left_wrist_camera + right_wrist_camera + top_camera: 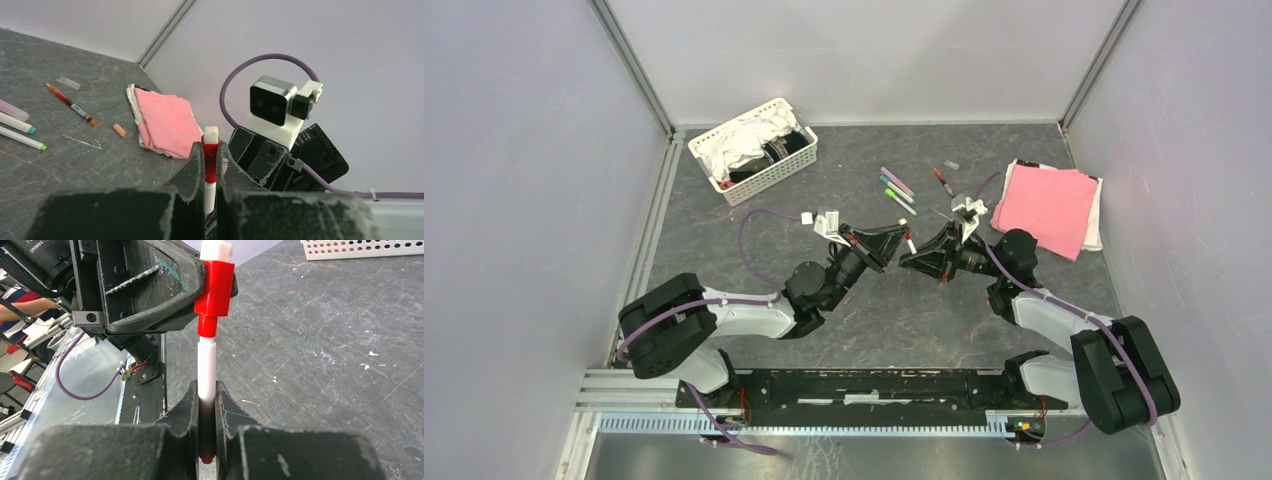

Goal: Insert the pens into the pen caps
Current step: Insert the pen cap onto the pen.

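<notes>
Grey marbled tabletop (894,325), centre frame: we hold the red pen cap (215,290) clamped in our left gripper (210,156), our right gripper (207,399) pinching the white pen (206,371) running into it.

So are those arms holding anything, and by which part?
One red pen, shared: the left gripper pinches its red cap, the right gripper clamps the white barrel near its tail end.
</notes>
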